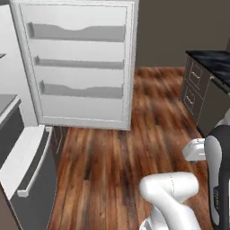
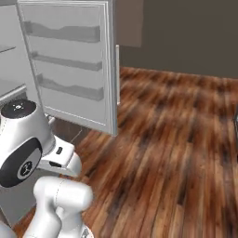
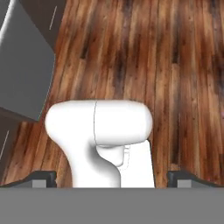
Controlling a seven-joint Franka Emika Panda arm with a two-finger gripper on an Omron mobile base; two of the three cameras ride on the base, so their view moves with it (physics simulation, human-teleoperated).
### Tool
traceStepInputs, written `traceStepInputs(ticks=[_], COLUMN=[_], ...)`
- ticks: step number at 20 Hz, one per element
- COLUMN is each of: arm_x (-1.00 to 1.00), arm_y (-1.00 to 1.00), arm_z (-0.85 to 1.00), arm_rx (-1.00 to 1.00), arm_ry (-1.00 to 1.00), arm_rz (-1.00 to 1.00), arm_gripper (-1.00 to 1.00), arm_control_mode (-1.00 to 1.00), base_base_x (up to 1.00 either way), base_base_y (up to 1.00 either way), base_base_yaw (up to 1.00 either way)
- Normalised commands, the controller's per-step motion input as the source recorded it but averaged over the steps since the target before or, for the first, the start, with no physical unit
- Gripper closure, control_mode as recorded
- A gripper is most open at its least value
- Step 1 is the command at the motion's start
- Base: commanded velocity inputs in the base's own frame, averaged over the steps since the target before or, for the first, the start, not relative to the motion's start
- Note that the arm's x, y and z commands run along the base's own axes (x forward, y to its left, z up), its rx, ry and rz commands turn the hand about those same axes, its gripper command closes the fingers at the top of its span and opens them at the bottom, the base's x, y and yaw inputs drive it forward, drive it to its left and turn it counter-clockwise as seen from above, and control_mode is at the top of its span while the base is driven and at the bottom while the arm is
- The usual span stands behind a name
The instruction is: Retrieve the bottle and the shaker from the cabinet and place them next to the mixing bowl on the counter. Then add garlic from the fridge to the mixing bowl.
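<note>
Gripper (image 3: 112, 177) wide open, empty, above floor (image 3: 175, 65)

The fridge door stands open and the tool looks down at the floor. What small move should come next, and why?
Probably lift and turn the open, empty tool toward the fridge. It now faces the wooden floor, while the fridge door stands open with bare door shelves; no garlic is in sight yet, so the fridge interior needs looking into.

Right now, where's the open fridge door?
The fridge door stands swung open at upper left of both base views, its empty shelves facing the robot, above the wooden floor.
</note>
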Motion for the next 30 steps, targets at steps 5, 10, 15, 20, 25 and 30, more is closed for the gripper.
traceStepInputs(ticks=[5,10,15,20,25,30], arm_x=[0.0,0.0,0.0,0.0,0.0,0.0], arm_y=[0.0,0.0,0.0,0.0,0.0,0.0], arm_z=[0.0,0.0,0.0,0.0,0.0,0.0], arm_rx=[0.0,0.0,0.0,0.0,0.0,0.0], arm_ry=[0.0,0.0,0.0,0.0,0.0,0.0], arm_rz=[0.0,0.0,0.0,0.0,0.0,0.0], arm_gripper=[-1.0,-1.0,-1.0,-1.0,-1.0,-1.0], arm_control_mode=[1.0,1.0,1.0,1.0,1.0,1.0], base_base_x=[0.05,0.59,0.72,0.83,0.85,0.97], base_base_y=[-0.88,-0.72,-0.9,-0.6,-0.01,-0.07], base_base_yaw=[-0.55,0.02,0.17,0.09,0.01,0.04])
